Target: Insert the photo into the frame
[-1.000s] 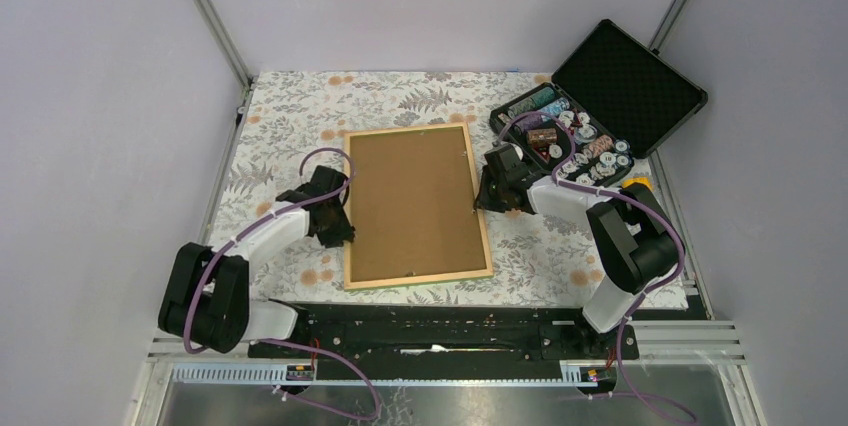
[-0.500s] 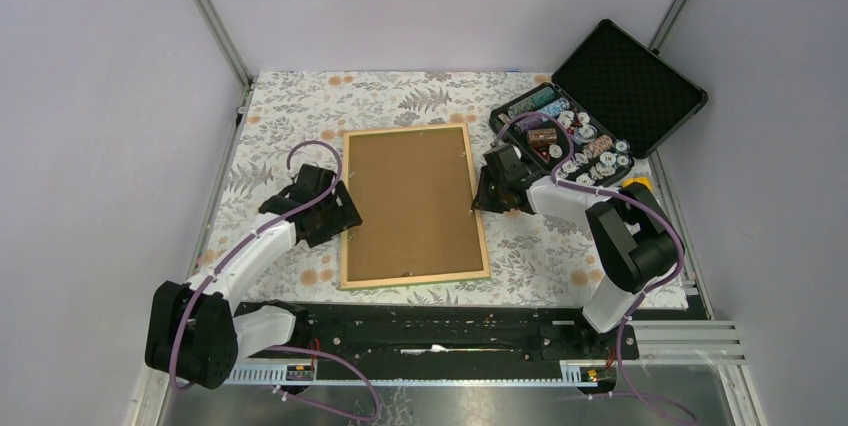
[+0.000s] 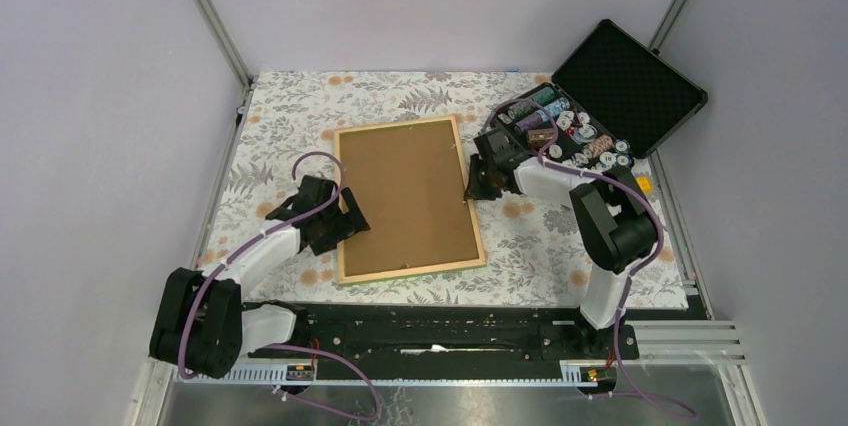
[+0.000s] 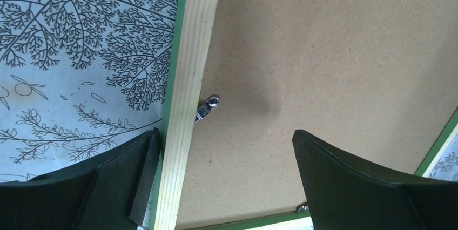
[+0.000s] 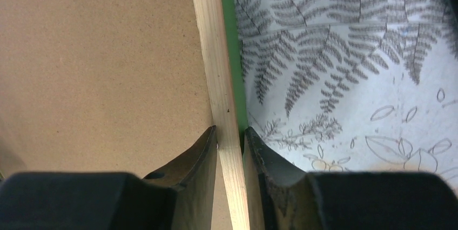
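Noted right gripper [image 5: 231,138] pinched on frame [image 5: 210,52] pale wood rail, brown backing panel [image 5: 97,52] left, fern-print cloth [image 5: 351,79] right.

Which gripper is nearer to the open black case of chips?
Right. The right gripper clamps the frame's right rail, just beside the case of chips; the left gripper hangs open at the frame's left rail, across the frame from it.

Robot test cell in a lab: plain lilac panels [image 3: 100,96] on aluminium posts [image 3: 212,21] box in my workspace. My arm bases [image 3: 268,321] are bolted to a black rail [image 3: 430,331], and a fern-print cloth [image 3: 290,106] lies spread in front.
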You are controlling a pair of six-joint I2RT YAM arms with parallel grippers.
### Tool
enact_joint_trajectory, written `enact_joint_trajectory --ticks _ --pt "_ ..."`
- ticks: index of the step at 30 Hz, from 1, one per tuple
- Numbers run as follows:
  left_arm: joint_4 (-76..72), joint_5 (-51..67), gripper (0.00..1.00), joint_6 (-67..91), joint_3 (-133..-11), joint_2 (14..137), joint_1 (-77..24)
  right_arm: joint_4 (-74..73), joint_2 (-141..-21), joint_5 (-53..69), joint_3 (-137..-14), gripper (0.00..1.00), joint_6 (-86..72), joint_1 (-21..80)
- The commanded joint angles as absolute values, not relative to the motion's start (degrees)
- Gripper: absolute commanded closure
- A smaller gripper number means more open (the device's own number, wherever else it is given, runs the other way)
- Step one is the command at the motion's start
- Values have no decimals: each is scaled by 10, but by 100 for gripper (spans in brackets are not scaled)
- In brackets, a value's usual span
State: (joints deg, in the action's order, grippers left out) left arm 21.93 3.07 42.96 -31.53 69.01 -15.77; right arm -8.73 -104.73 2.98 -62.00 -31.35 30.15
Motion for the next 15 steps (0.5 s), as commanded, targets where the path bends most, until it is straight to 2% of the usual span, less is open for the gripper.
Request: enact_joint_trajectory --ticks 1,10,15 --pt "147 113 1 449 -279 691 -180 -117 -1106 67 -696 67 -298 323" --pt "128 142 1 508 -210 588 -233 -189 -1215 65 -889 47 -258 324" --pt "119 142 1 515 -186 533 -269 -200 -1282 97 -984 43 -254 327"
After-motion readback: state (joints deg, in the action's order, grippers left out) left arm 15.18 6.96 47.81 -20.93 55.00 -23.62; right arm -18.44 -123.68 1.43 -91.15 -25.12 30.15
